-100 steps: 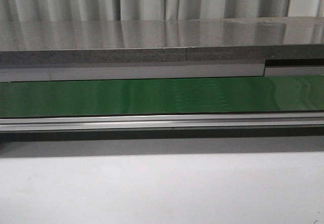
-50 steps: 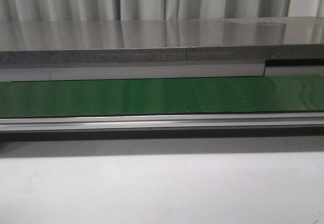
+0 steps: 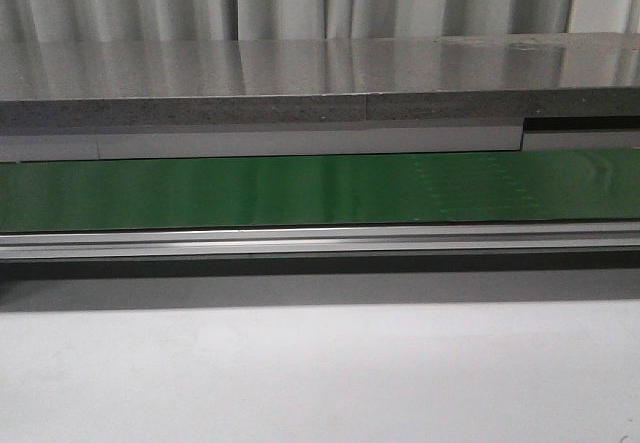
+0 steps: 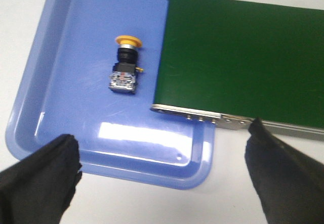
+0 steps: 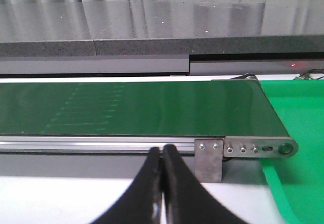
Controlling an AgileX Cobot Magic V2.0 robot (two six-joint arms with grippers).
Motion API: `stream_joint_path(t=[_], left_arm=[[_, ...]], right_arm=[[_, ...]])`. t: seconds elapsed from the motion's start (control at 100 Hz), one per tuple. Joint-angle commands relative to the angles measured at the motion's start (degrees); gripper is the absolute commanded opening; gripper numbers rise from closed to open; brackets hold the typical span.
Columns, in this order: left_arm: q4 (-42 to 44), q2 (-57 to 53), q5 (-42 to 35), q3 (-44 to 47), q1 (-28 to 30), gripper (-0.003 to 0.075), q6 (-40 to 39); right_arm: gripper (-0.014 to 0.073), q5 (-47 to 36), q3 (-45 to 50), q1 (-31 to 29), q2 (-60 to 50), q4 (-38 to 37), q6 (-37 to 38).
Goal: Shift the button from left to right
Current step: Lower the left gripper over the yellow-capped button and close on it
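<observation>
The button (image 4: pixel 125 64), yellow cap and black blocky body, lies on its side in a blue tray (image 4: pixel 66 113) beside the end of the green belt (image 4: pixel 243 62). My left gripper (image 4: pixel 162 171) hangs open above the tray's near rim, its black fingers (image 4: pixel 43 176) wide apart and well short of the button. My right gripper (image 5: pixel 162 155) is shut with nothing between its fingers, in front of the belt's (image 5: pixel 131 107) metal side rail near the belt's right end. The front view shows only the bare belt (image 3: pixel 300 191); no gripper or button appears there.
A grey ledge (image 3: pixel 300 98) runs behind the belt. A green tray (image 5: pixel 298 133) sits past the belt's right end, by a metal bracket (image 5: pixel 209 158). White tabletop (image 3: pixel 320 373) lies in front of the belt. Part of the blue tray is tucked under the belt's left end.
A faint pattern on the belt's surface has drifted to the right across the front view. Nothing else there has changed.
</observation>
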Motion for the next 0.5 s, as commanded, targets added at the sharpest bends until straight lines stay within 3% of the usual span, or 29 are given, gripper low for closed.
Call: stream_joint_path(t=[0.0,0.49], left_arm=[[-0.60,2.58,-4.55,-3.05,1.91,0.0628,0.45],[-0.60,28.36,-3.20,-18.05,7.47,0.0628,1.33]], right_arm=[[-0.0068,-4.94,-0.86,-0.16,-1.11,-0.55,0.07],[-0.0068,-4.94,-0.86,-0.16,-1.11,-0.55,0.07]])
